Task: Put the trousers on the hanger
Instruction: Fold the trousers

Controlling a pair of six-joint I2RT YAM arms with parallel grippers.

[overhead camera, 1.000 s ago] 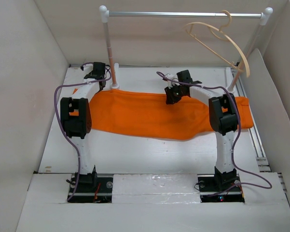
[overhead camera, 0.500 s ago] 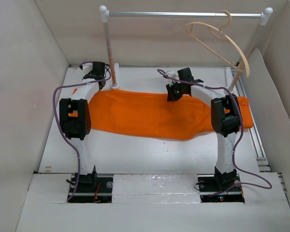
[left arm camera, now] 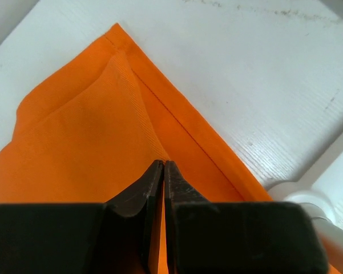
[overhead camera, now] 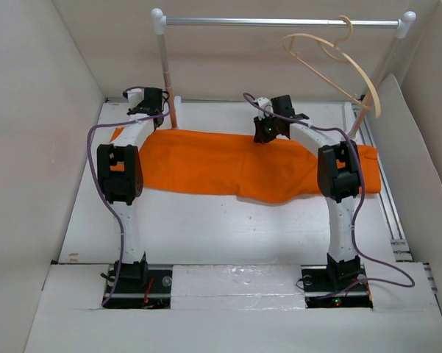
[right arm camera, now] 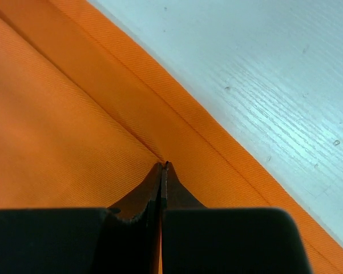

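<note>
Pinch on the trousers [overhead camera: 228, 165]: left hand [left arm camera: 162, 166], right hand [right arm camera: 162, 165].
We see both sets of jaws pressed together on the upper hem; trousers lie spread mid-frame on the worktop [overhead camera: 206, 228], hanger [overhead camera: 360, 70] hooked on the rail [overhead camera: 279, 22], upper right.

Post [overhead camera: 164, 73] & hanger [overhead camera: 373, 94] crowd far side past trousers [overhead camera: 206, 165]; near table [overhead camera: 228, 232] half open.

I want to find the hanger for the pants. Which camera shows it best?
The top camera. It shows the whole hanger hooked on the rail, up near the right end. Both wrist cameras show none of it, but the orange trousers and the white table, and the left one also the rack post.
</note>
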